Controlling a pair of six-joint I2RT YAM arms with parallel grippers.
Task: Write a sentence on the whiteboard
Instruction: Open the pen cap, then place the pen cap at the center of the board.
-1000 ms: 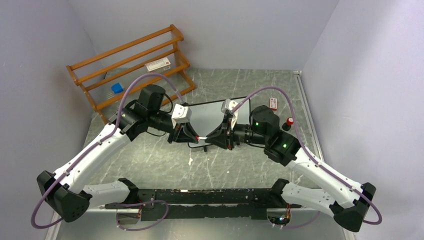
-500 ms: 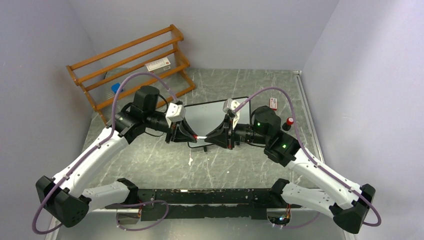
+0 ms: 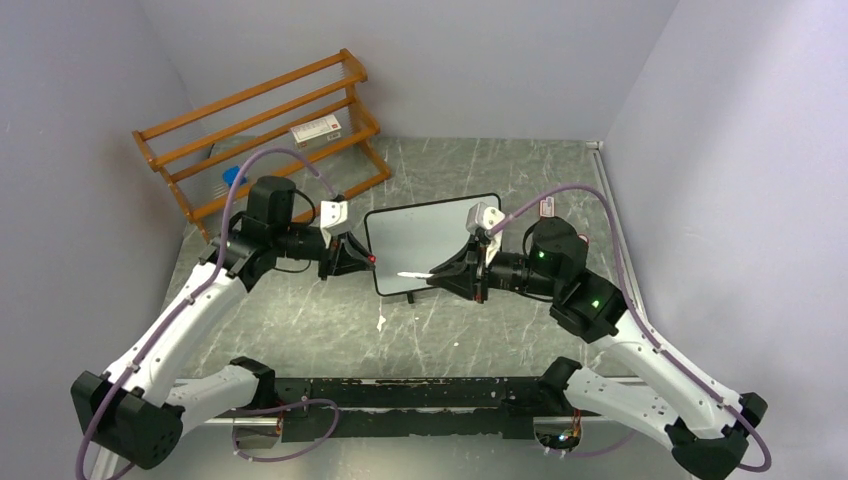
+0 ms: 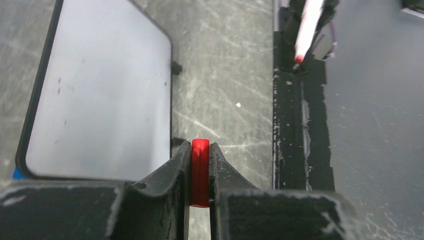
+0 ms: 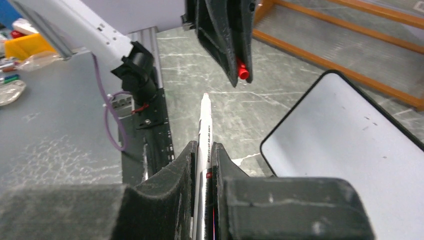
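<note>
- Nearest you, both arm bases sit on a black mounting strip point(image 3: 420, 393) along the near edge of the tabletop point(image 3: 330, 330). Between the strip and the end effectors the grey marbled surface lies open, with one small white scrap point(image 3: 381, 322) on it.
- Your left arm reaches forward and inward. The left end effector point(image 3: 362, 261) points right, just off the whiteboard's left edge, pressed together on a red cap point(image 3: 372, 260).
- Your right arm mirrors it. The right end effector point(image 3: 437, 275) points left over the middle of the board's near edge, pinching a white marker point(image 3: 414, 274) by the barrel. The tip aims toward the cap, with a gap between them.
- The whiteboard point(image 3: 420, 232) stands propped up mid-tabletop between the two arms, turned slightly. It has a thin black frame and rounded corners, and its white face carries a few faint dark specks.
- Beyond it, a wooden rack point(image 3: 262, 130) sits in the far-left corner, apart from the board. Walls close in on the left, right and behind.
</note>
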